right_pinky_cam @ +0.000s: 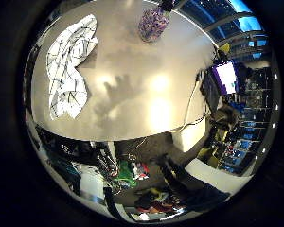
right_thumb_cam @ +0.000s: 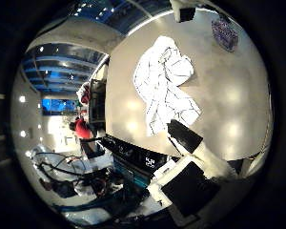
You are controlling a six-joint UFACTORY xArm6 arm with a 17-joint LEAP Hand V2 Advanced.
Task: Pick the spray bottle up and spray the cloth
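Observation:
A white cloth [right_thumb_cam: 164,83] with thin black lines lies crumpled on the pale table [right_pinky_cam: 146,61], near one edge. The spray bottle [right_pinky_cam: 153,23], clear with a purple pattern, stands upright at the far side of the table, apart from the cloth. My right hand [right_thumb_cam: 190,162] hovers high above the table and touches neither. Its white and black fingers [right_thumb_cam: 181,136] reach out straight, and its shadow with spread fingers falls on the bare table between cloth and bottle. Nothing is held.
Past the table's edge stand a lit monitor [right_pinky_cam: 226,78] and a white box [right_pinky_cam: 191,135] on the floor. Coloured clutter [right_pinky_cam: 132,170] lies on the floor below the near edge. Dark equipment [right_thumb_cam: 133,157] sits along the cloth's side of the table.

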